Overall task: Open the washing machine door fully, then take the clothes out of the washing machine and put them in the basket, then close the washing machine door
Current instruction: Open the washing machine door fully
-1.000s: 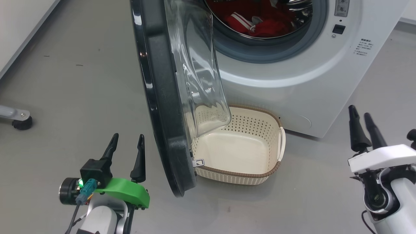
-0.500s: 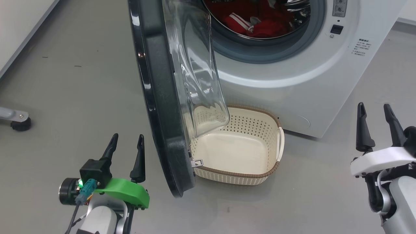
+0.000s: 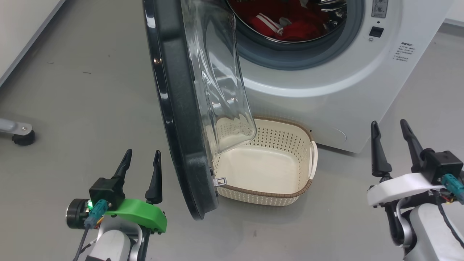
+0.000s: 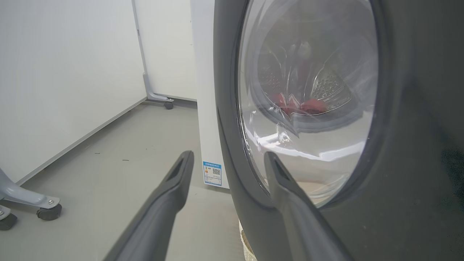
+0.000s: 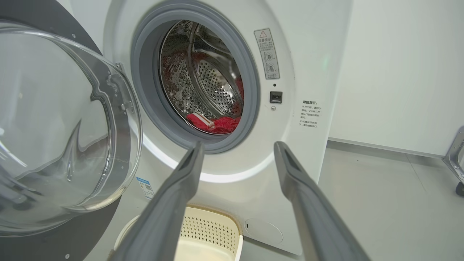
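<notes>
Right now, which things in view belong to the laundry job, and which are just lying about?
Job: white front-loading washing machine; round black-rimmed glass door, partly open; red white-striped clothes in the drum; cream perforated plastic basket with brown rim, on the floor in front.
Lying about: grey metal leg on a black caster, far left; white wall panel.

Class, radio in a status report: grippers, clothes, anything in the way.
Left gripper open, right gripper open, both empty. Clothes inside the washing machine; basket empty. Door only partly open, overhanging basket's left side.
</notes>
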`<state>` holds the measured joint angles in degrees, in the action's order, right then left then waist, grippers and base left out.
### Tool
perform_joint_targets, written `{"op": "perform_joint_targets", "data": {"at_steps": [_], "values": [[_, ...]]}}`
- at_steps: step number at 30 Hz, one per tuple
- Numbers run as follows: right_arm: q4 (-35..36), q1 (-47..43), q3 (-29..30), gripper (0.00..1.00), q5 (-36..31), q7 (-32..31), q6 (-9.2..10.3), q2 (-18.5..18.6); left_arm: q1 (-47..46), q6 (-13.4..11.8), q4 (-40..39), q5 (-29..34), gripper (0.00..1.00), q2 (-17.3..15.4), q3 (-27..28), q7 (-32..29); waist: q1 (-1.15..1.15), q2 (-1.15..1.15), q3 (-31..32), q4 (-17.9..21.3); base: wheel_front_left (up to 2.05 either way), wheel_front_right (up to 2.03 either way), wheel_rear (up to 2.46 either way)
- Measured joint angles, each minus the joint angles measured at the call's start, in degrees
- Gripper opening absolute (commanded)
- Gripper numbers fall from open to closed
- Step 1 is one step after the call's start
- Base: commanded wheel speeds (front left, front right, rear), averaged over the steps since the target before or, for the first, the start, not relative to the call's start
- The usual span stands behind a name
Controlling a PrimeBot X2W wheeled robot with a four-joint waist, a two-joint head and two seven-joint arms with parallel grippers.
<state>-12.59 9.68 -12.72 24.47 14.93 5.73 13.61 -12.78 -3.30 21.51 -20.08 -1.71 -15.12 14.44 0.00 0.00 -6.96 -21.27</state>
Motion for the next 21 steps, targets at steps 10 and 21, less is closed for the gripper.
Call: {"op": "perform_joint_targets", "data": {"at_steps": [10,21], "values": [[-1.34,-1.01,-0.47,1.00,-3.04,0.00,0.07,-2.82,0.02,0.00,0.04,-0.21,1.00,0.00,-0.21,0.00,0.00,0.00,-0.06,-0.08,0.00,0.00,0.00],[-2.38,-1.10,0.19,1.00,-4.58,0.00,0.07,-4.16,0.07,0.00,0.10,-0.52,1.00,0.00,-0.37,0.00,0.00,0.00,-0.09,-0.34,0.00,0.00,0.00]]}}
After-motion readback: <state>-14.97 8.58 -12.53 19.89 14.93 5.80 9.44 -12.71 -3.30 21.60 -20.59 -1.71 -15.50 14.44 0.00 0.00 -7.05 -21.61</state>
